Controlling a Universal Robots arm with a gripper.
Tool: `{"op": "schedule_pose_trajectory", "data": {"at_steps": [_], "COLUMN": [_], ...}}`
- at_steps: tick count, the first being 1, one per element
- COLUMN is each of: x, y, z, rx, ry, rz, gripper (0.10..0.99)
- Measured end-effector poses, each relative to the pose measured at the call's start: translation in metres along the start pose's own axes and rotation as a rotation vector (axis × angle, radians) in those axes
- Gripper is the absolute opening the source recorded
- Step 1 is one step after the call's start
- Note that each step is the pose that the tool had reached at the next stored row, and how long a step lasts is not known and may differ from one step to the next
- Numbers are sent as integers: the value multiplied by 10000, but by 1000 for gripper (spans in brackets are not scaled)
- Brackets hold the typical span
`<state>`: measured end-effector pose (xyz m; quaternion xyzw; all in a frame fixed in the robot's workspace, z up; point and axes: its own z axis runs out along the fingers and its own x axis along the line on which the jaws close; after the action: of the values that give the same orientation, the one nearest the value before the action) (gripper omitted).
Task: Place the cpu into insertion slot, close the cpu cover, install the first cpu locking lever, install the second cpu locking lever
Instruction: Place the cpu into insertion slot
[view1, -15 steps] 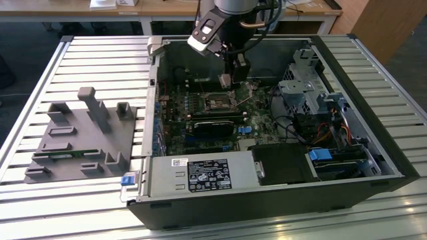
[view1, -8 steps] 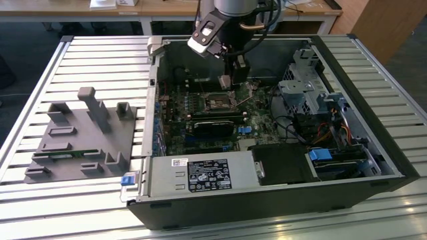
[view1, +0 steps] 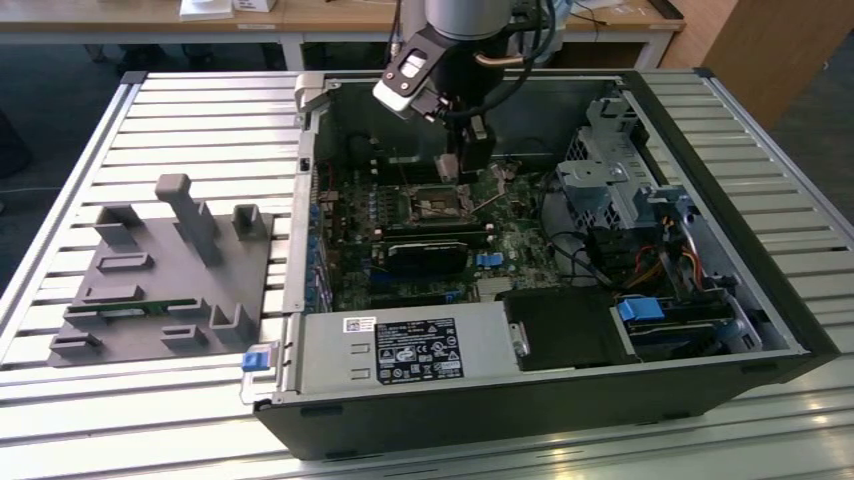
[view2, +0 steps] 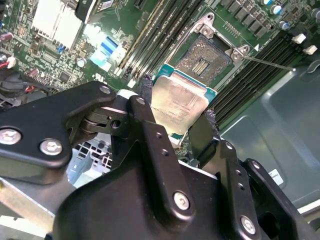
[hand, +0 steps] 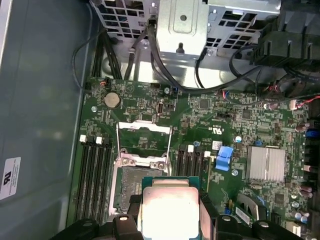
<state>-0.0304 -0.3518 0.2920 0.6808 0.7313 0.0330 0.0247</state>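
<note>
Holding the cpu over the open socket

A slatted metal table carries an open computer case lying on its side. A grey moulded fixture sits beside the case, toward the exterior view's left. Inside the case, a silver power supply fills the near corner, and the green motherboard covers the floor behind it. The arm reaches down into the case from above, over the middle of the board.

The gripper has its two black fingers pressed against opposite edges of the cpu, so the chip is pinched between them. The chip hangs with its pale metal top facing both wrist cameras. It is above the board and close to the insertion slot but not seated in it, and in both wrist views it overlaps one edge of the slot. The slot's contact field is uncovered.

The cpu cover stands swung up at the far side of the slot, away from the chip. A thin locking lever angles outward from one corner of the slot. Black memory slots run along both sides of the slot. A finned silver heatsink and a small blue connector sit further across the board.
</note>
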Motion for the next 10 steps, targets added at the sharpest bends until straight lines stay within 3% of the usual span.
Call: {"op": "schedule_pose_trajectory", "data": {"at_steps": [4, 10], "x": [16, 35], "y": [-9, -12], "z": [27, 67], "rx": [0, 3], "ry": [-26, -22], "rz": [295, 311], "gripper": [537, 537]}}
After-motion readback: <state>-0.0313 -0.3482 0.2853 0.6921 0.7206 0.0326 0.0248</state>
